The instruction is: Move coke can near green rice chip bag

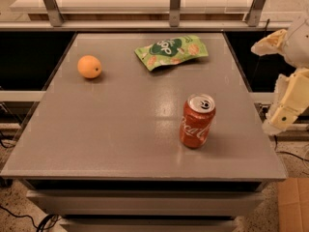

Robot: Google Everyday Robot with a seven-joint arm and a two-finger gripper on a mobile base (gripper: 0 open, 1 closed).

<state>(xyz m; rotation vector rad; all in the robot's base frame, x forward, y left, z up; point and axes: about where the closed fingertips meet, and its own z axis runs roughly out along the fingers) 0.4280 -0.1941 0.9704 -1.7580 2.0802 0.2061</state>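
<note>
Likely a robot lab: grey work table (pixel 120 129), metal rails (pixel 175 6) behind, claw (pixel 284 111) beside its right edge.
</note>
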